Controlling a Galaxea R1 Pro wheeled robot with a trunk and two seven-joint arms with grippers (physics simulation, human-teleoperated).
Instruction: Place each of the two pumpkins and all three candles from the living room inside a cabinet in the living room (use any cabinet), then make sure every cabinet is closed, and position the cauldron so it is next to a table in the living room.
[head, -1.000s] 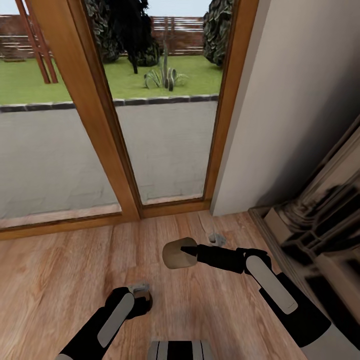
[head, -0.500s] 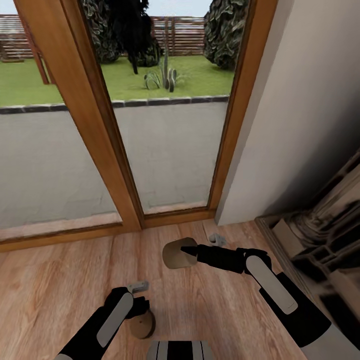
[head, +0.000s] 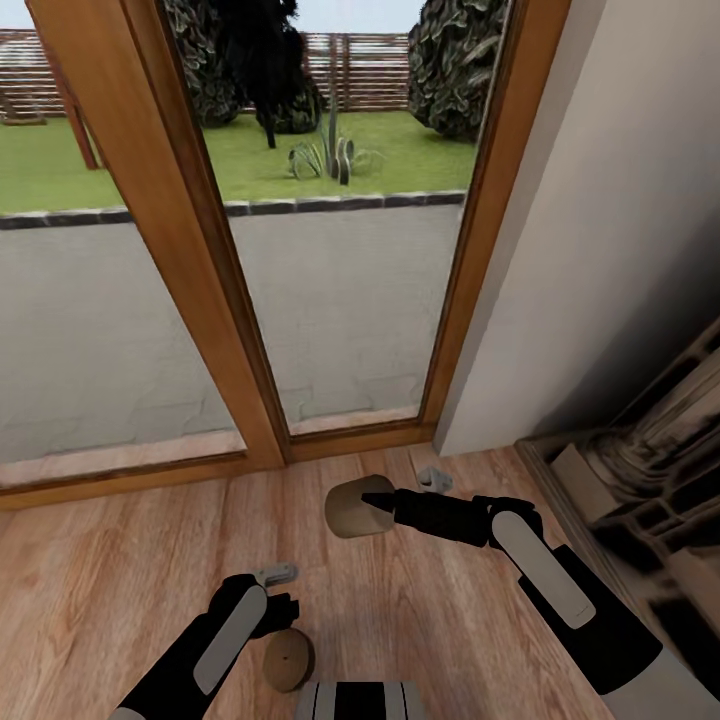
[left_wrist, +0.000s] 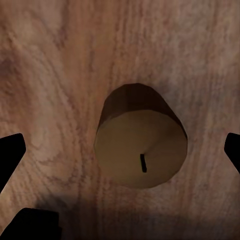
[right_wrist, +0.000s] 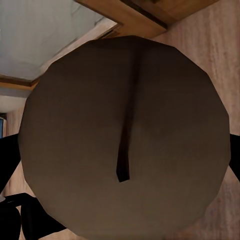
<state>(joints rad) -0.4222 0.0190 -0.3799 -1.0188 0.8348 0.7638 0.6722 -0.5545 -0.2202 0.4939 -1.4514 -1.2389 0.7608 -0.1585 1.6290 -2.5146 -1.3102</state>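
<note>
You've got one candle (head: 352, 507) clamped in the right gripper (head: 372, 503), so now drop the left gripper (left_wrist: 120, 160), fingers spread wide, straight down around the second candle (left_wrist: 141, 149) standing on the wood floor (head: 90, 570) below it, centred on the wick before you squeeze. Heads up, in the head view that floor candle is in plain view just below your left gripper, and the cabinet's nowhere to aim for yet.

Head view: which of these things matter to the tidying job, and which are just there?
Job:
- beige-grey stubby candle held in the right gripper
- second beige-grey candle on the wooden floor, under the left gripper

Just there:
- small grey part of the robot's own right wrist
- wood-framed glass door
</note>
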